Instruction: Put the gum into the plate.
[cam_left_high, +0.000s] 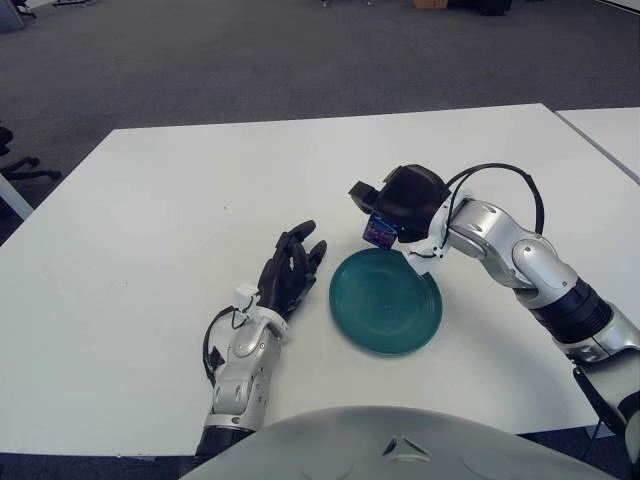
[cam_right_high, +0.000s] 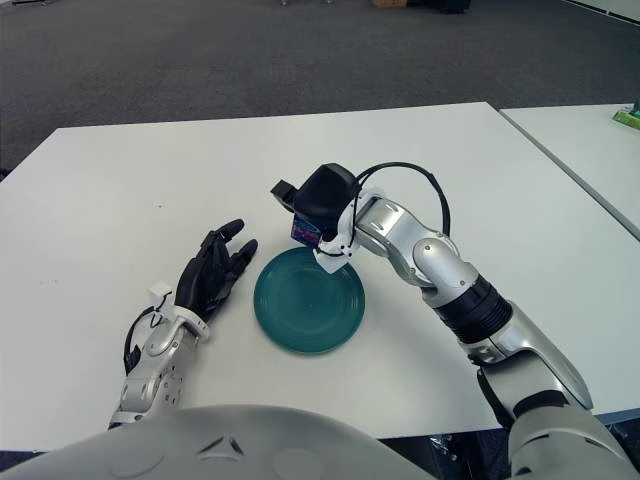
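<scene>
Right robot hand (cam_left_high: 392, 210) pinching gum (cam_left_high: 381, 231) just over plate (cam_left_high: 386, 300) rim; early release could drop it onto the surface (cam_left_high: 150, 220).

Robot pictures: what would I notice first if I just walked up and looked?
Probably the round dark green plate near the front middle of the white table. Just above its far rim, the right hand grips a small blue and purple gum pack. The black-fingered left hand shows to the plate's left, fingers spread and holding nothing.
</scene>
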